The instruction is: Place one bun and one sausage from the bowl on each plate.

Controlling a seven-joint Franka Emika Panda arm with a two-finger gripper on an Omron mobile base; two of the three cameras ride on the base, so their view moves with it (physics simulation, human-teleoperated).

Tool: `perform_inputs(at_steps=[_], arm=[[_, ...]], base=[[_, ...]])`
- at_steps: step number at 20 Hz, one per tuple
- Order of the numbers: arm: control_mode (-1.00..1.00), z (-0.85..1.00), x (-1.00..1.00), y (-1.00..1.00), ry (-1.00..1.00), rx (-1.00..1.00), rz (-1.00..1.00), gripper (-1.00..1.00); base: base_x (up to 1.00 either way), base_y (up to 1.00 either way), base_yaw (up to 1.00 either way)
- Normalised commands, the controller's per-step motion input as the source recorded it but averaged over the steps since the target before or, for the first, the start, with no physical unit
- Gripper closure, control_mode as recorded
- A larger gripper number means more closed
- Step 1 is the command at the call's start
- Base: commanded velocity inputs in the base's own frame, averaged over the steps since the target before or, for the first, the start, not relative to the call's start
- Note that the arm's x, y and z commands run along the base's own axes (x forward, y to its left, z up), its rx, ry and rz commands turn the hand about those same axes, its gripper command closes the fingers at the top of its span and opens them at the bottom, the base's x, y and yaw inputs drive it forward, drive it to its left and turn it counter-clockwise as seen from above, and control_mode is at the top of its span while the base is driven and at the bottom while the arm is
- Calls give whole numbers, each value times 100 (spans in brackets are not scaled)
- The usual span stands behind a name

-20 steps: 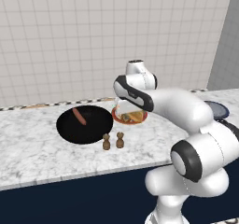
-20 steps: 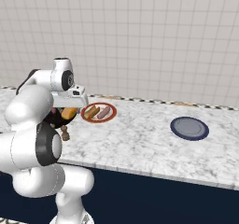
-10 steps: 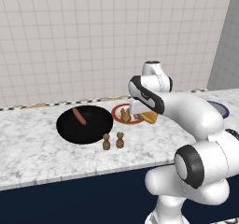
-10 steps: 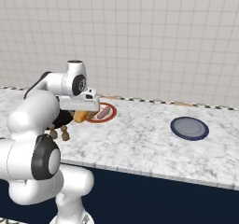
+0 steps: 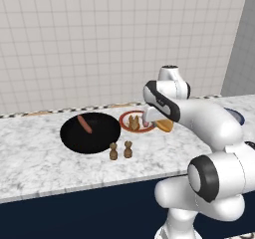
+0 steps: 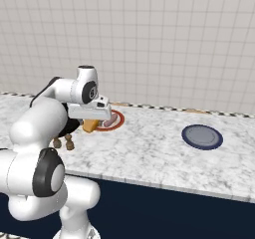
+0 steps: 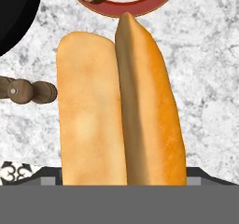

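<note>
Carried right past the red-rimmed plate, the bun seems clamped in the gripper; keep it level toward the blue plate.

Open counter toward blue plate

One black bowl sits on the counter with one sausage in it. Right of the bowl are two plates: one red-rimmed, one dark blue. Two buns. Two small brown shakers stand in front of the bowl.
</note>
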Motion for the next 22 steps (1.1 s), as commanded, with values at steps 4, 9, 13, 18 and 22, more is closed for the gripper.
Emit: perform_inputs(at_steps=[4, 9, 13, 18, 22], arm=[[-100, 0, 0, 0, 0, 0, 0, 100], [100, 0, 0, 0, 0, 0, 0, 100], [100, 0, 0, 0, 0, 0, 0, 100], [100, 0, 0, 0, 0, 0, 0, 100], [100, 0, 0, 0, 0, 0, 0, 100]], base=[[0, 0, 0], [-24, -56, 0], [-24, -100, 0], [-5, -93, -3], [1, -70, -12]])
